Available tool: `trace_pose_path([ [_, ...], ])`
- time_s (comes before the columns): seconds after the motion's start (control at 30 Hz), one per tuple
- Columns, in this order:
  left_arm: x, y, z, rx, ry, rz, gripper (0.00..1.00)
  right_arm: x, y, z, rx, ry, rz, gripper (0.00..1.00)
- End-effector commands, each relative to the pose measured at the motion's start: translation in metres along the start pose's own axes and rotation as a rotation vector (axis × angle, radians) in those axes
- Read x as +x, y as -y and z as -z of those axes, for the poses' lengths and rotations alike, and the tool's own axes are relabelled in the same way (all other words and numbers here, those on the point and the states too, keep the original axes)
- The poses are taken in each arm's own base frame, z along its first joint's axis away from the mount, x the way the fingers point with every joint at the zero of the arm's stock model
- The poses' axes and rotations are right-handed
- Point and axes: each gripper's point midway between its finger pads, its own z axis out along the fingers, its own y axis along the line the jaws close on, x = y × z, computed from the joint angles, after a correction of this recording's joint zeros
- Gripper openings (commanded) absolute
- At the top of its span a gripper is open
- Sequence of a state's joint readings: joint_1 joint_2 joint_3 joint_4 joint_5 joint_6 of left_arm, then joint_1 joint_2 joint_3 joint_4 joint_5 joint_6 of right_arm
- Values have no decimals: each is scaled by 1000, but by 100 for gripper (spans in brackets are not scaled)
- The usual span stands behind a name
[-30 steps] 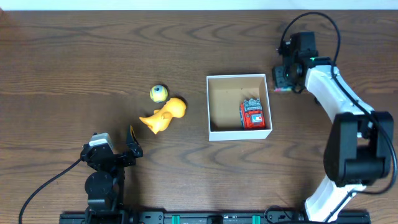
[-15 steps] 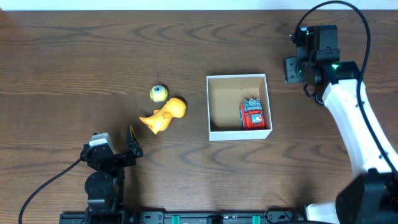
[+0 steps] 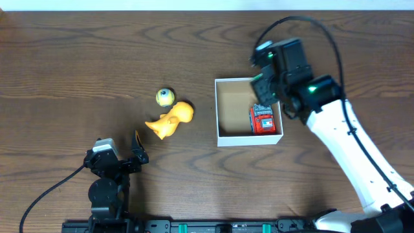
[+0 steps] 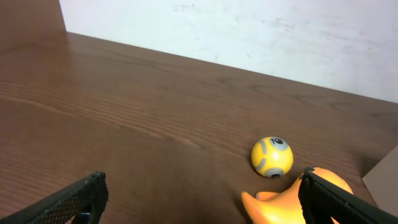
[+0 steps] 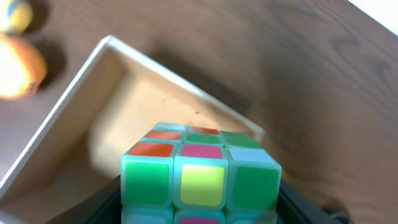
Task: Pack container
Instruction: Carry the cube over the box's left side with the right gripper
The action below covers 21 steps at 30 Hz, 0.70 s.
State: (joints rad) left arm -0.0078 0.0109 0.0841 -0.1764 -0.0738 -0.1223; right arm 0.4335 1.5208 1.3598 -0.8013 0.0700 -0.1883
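Observation:
The container [image 3: 217,111] is a square white box with a brown inside, right of the table's centre. A red toy [image 3: 264,120] lies in its right half. My right gripper [image 3: 267,83] hangs over the box's far right corner. In the right wrist view it is shut [image 5: 199,214] on a multicoloured puzzle cube [image 5: 200,177], held above the box's wall [image 5: 74,99]. My left gripper [image 3: 132,155] is open and empty at the near left. In the left wrist view its fingers [image 4: 205,199] frame table with the yellow ball and orange duck near the right finger.
A yellow ball [image 3: 165,97] and an orange duck toy [image 3: 171,120] lie together left of the box. Both show in the left wrist view, the ball [image 4: 272,157] and the duck [image 4: 280,202], ahead of the left fingers.
My right arm has swung left from beyond the box's right side to over its far right corner, carrying the cube. The left arm and the toys have not moved.

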Motion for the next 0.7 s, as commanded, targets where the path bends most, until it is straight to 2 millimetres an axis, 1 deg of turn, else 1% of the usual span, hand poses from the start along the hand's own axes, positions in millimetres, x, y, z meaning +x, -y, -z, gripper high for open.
trace_pose_path([
  [0.0, 14, 0, -3, 6, -32, -21, 98, -4, -12, -1, -17, 2, 223, 61],
  [0.03, 14, 0, -3, 6, -32, -22, 98, -4, -13, -3, -19, -1, 262, 63],
  [0.1, 14, 0, -3, 6, -32, -21, 98, -2, -13, -8, -23, -14, 358, 63],
  [0.17, 14, 0, -3, 6, -32, -21, 98, 1, -13, -14, -29, -30, 450, 59],
  [0.27, 14, 0, -3, 6, -32, -21, 98, 6, -13, -28, -44, -58, 589, 60],
  [0.37, 14, 0, -3, 6, -32, -21, 98, 8, -15, -43, -55, -71, 678, 60],
  [0.5, 14, 0, -3, 6, -32, -21, 98, 4, -16, -66, -54, -67, 718, 62],
  [0.67, 14, 0, -3, 6, -32, -21, 98, 2, -15, -89, -43, -71, 718, 61],
])
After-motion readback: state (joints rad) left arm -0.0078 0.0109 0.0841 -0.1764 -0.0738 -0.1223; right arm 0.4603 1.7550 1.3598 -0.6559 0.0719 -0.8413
